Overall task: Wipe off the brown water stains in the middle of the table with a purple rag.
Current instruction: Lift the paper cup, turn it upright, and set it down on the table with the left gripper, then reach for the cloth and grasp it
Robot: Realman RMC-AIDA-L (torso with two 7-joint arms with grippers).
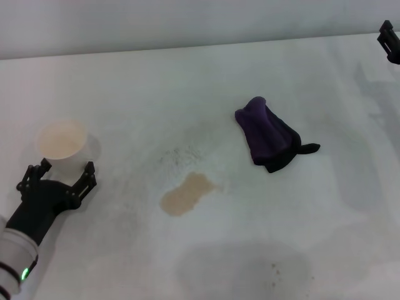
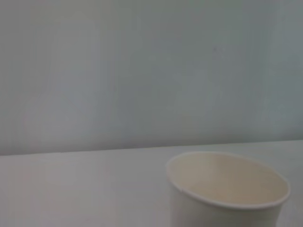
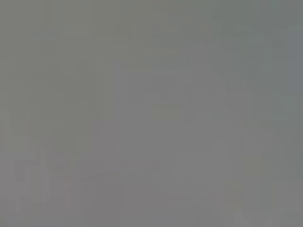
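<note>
The brown water stain (image 1: 186, 194), a light tan peanut-shaped puddle, lies in the middle of the white table (image 1: 206, 81). The purple rag (image 1: 267, 134) lies crumpled on the table to the right of and behind the stain, untouched. My left gripper (image 1: 64, 170) is open at the near left, its fingertips on either side of the base of a paper cup (image 1: 62, 142); whether they touch it I cannot tell. My right gripper (image 1: 390, 41) shows only partly at the far right edge, far from the rag. The right wrist view shows only plain grey.
The white paper cup also shows in the left wrist view (image 2: 227, 189), upright and open-topped, with a pale wall behind the table. Faint grey speckles (image 1: 181, 153) lie just behind the stain. A grey shadow (image 1: 244, 272) lies on the near table.
</note>
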